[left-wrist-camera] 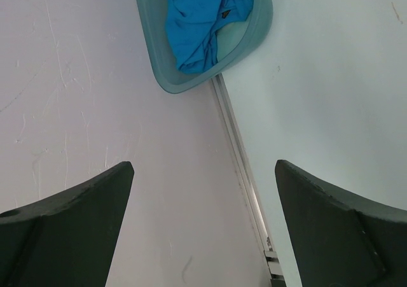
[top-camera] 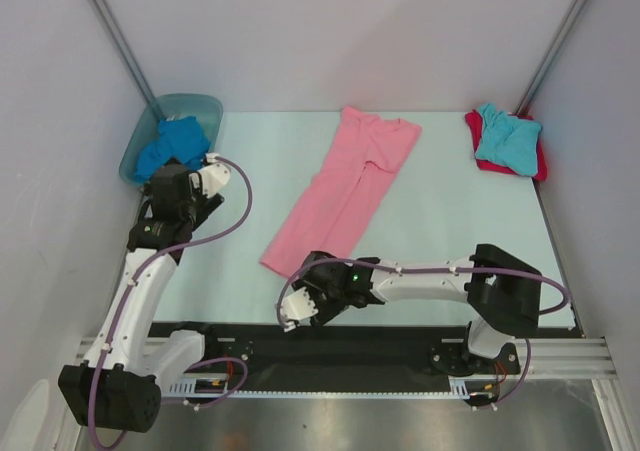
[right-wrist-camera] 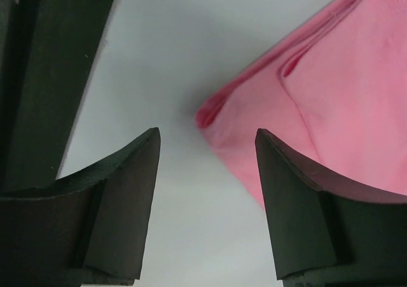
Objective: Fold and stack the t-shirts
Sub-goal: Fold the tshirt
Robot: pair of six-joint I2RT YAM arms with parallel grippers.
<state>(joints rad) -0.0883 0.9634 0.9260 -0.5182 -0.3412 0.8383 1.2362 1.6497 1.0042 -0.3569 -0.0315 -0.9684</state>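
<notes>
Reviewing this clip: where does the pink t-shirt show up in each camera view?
Top external: pink t-shirt lies diagonally mid-table as a long strip.
Left wrist: not in view.
Right wrist: its corner fills the right side, just ahead of the right gripper.
Shared landmark: the pale table.

Pink t-shirt: plain pink, no print. Royal blue t-shirt: solid royal blue, unpatterned. Turquoise t-shirt: plain turquoise. Red t-shirt: solid red where it shows. Tub: translucent blue-green. Table: uniform pale mint, no markings noted. Walls: pale lilac-grey, unpatterned. Arms: white shells with black joints. Cables: purple. Rail along the near edge: black, silver metal below it. Left end effector: fingers matte charcoal. Right end effector: fingers the same charcoal.
</notes>
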